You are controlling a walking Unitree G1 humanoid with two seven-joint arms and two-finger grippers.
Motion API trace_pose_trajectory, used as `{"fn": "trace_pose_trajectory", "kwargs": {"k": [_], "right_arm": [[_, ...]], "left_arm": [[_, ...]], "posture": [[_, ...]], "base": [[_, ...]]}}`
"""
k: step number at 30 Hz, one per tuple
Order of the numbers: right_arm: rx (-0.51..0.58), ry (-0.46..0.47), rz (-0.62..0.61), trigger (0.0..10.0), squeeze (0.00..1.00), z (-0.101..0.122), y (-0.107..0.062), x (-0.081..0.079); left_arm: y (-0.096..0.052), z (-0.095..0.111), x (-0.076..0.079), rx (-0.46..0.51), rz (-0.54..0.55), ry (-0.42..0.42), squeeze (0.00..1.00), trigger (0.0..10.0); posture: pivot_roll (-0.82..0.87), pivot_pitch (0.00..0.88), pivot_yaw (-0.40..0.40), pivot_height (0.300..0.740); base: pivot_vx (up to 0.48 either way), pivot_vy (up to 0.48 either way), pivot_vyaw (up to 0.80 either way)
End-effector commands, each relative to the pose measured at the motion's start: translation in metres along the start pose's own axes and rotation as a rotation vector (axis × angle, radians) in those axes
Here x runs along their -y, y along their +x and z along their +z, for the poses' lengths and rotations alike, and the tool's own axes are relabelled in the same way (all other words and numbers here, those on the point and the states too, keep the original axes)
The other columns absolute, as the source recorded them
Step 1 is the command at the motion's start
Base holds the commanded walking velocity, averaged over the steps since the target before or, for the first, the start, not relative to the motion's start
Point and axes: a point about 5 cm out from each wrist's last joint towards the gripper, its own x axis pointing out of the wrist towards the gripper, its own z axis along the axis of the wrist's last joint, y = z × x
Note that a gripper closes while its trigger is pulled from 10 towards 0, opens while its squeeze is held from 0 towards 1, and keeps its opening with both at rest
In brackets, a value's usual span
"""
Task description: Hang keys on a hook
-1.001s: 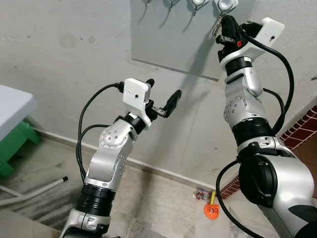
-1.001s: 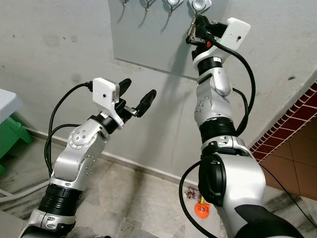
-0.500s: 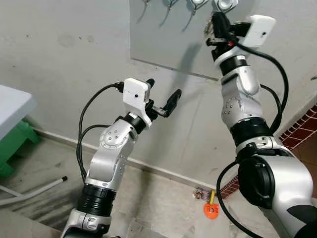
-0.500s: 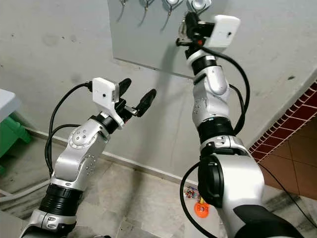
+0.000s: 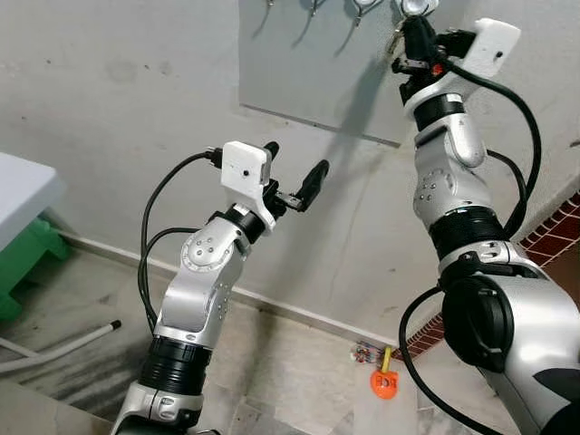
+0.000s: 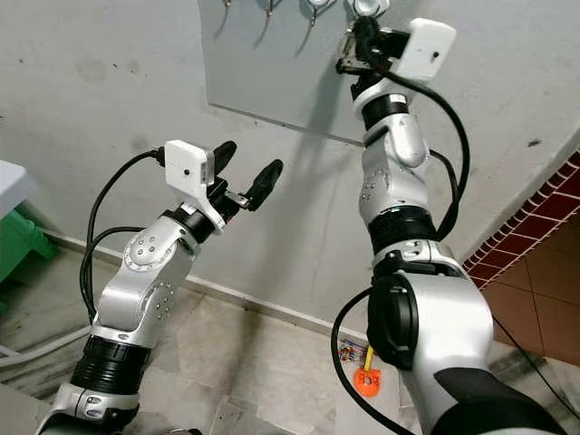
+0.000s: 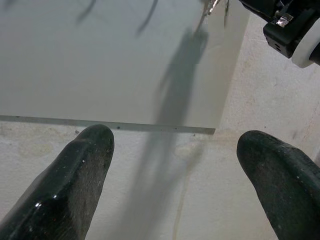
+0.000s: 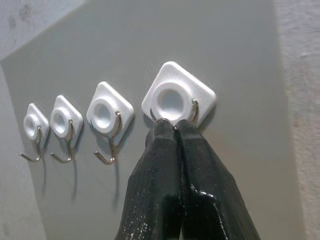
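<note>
A grey board (image 5: 299,72) on the wall carries several white hooks along its top. My right gripper (image 5: 412,25) is raised to the rightmost hook (image 8: 172,100). Its fingers (image 8: 175,165) are pressed shut, with their tips right under the hook's metal wire. A small bunch of keys (image 5: 396,43) dangles beside the fingertips and also appears in the left wrist view (image 7: 215,6). Whether the key ring is over the wire is hidden. My left gripper (image 5: 297,161) hovers lower, in front of the wall, open and holding nothing.
A white table (image 5: 23,195) with a green stool (image 5: 27,263) under it stands at the left. A white pipe (image 5: 63,344) lies on the floor. An orange object (image 5: 385,382) sits by the wall foot, near red tiles (image 5: 557,231).
My right gripper swung left half a second ago, then came back right and a little higher, up to the rightmost hook. The left arm has barely moved.
</note>
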Motion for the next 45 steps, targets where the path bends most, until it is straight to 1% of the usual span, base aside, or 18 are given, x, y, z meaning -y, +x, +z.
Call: {"fn": "trace_pose_trajectory", "kwargs": {"k": [1, 6, 8, 18, 20, 23, 24, 25, 26, 33, 35, 36, 37, 39, 40, 42, 44, 45], "right_arm": [[0.000, 0.064, -0.026, 10.0, 0.00, 0.000, 0.001, 0.002], [-0.021, 0.126, -0.038, 10.0, 0.00, -0.007, -0.002, 0.003], [-0.048, 0.192, -0.054, 10.0, 0.00, -0.012, -0.004, 0.004], [-0.116, 0.301, -0.107, 10.0, 0.00, -0.025, -0.010, 0.009], [-0.115, 0.300, -0.104, 10.0, 0.00, -0.025, -0.010, 0.008], [-0.124, 0.239, -0.078, 10.0, 0.00, -0.027, -0.012, 0.006], [-0.126, 0.232, -0.068, 10.0, 0.91, -0.028, -0.013, 0.005], [-0.126, 0.232, -0.068, 10.0, 0.91, -0.028, -0.013, 0.005], [-0.125, 0.235, -0.054, 10.0, 1.00, -0.029, -0.014, 0.003], [-0.148, 0.160, -0.013, 10.0, 1.00, -0.040, -0.025, 0.001], [-0.181, 0.121, 0.010, 10.0, 1.00, -0.052, -0.038, 0.002], [-0.181, 0.121, 0.010, 10.0, 1.00, -0.052, -0.038, 0.002], [-0.198, 0.104, 0.017, 10.0, 1.00, -0.059, -0.047, 0.003], [-0.270, 0.047, -0.004, 10.0, 1.00, -0.080, -0.079, 0.013], [-0.270, 0.047, -0.004, 10.0, 1.00, -0.080, -0.079, 0.013], [-0.308, 0.021, -0.041, 10.0, 1.00, -0.092, -0.101, 0.020], [-0.314, 0.012, -0.049, 10.0, 1.00, -0.093, -0.105, 0.021], [-0.327, 0.010, -0.055, 10.0, 1.00, -0.097, -0.113, 0.022]], "left_arm": [[-0.001, 0.002, 0.003, 0.007, -0.009, -0.003, 0.00, 10.0], [0.000, 0.003, 0.004, 0.008, -0.011, -0.007, 0.00, 10.0], [0.001, 0.003, 0.005, 0.008, -0.013, -0.007, 0.00, 10.0], [0.000, 0.004, 0.003, 0.011, -0.005, -0.011, 0.00, 10.0], [0.000, 0.004, 0.003, 0.011, -0.004, -0.011, 0.00, 10.0], [0.000, 0.003, 0.002, 0.011, 0.000, -0.010, 0.00, 10.0], [0.000, 0.003, 0.002, 0.010, 0.000, -0.011, 0.00, 10.0], [0.000, 0.003, 0.002, 0.010, 0.000, -0.011, 0.00, 10.0], [-0.001, 0.003, 0.002, 0.008, 0.002, -0.011, 0.00, 10.0], [-0.003, 0.000, 0.000, 0.002, 0.024, -0.019, 0.00, 10.0], [-0.007, -0.006, -0.003, -0.014, 0.054, -0.019, 0.00, 10.0], [-0.007, -0.006, -0.003, -0.014, 0.054, -0.019, 0.00, 10.0], [-0.011, -0.011, -0.007, -0.028, 0.077, -0.020, 0.00, 10.0], [-0.027, -0.031, -0.021, -0.074, 0.180, -0.046, 0.00, 10.0], [-0.027, -0.031, -0.021, -0.074, 0.180, -0.046, 0.00, 10.0], [-0.041, -0.049, -0.034, -0.128, 0.274, -0.062, 0.00, 10.0], [-0.044, -0.052, -0.037, -0.140, 0.291, -0.067, 0.00, 10.0], [-0.049, -0.057, -0.041, -0.144, 0.321, -0.099, 0.00, 10.0]], "posture": [[0.03, 0.127, -0.086, 0.740], [0.03, 0.127, -0.083, 0.740], [0.03, 0.129, -0.081, 0.740], [0.03, 0.132, -0.082, 0.740], [0.03, 0.132, -0.082, 0.740], [0.03, 0.132, -0.082, 0.740], [0.03, 0.140, -0.082, 0.740], [0.03, 0.140, -0.082, 0.740], [0.03, 0.140, -0.082, 0.740], [0.03, 0.139, -0.082, 0.740], [0.04, 0.131, -0.080, 0.740], [0.04, 0.131, -0.080, 0.740], [0.03, 0.127, -0.076, 0.740], [0.03, 0.115, -0.066, 0.740], [0.03, 0.115, -0.066, 0.740], [0.02, 0.106, -0.058, 0.740], [0.02, 0.106, -0.058, 0.740], [0.02, 0.099, -0.053, 0.740]], "base": [[0.000, 0.000, 0.00], [0.000, 0.000, 0.00], [0.000, 0.000, 0.00], [0.000, 0.000, 0.00], [0.000, 0.000, 0.00], [0.000, 0.000, 0.00], [0.000, 0.000, 0.00], [0.000, 0.000, 0.00], [0.000, 0.000, 0.00], [0.000, 0.000, 0.00], [0.000, 0.000, 0.00], [0.000, 0.000, 0.00], [0.000, 0.000, 0.00], [0.000, 0.000, 0.00], [0.000, 0.000, 0.00], [0.000, 0.000, 0.00], [0.000, 0.000, 0.00], [0.000, 0.000, 0.00]]}}
